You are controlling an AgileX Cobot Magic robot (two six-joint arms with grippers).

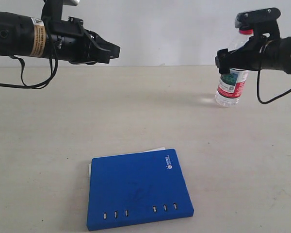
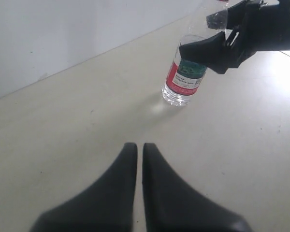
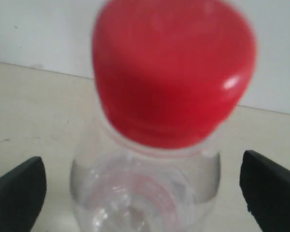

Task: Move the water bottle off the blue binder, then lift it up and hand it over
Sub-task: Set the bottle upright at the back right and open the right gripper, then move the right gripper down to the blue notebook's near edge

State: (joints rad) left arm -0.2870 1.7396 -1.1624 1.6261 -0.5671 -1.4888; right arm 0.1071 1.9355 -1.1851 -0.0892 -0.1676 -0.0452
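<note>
Though upright on beige table (image 1: 48,145) before white wall (image 1: 174,29), masked at neck by wide-spread right fingers (image 3: 19,195): water bottle (image 1: 231,90); left fingers (image 2: 118,183) closed, empty.

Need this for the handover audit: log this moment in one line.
water bottle: upright on table, off blue binder | right fingers: open, flanking bottle's upper part, gaps both sides | left fingers: shut, empty, raised
</note>
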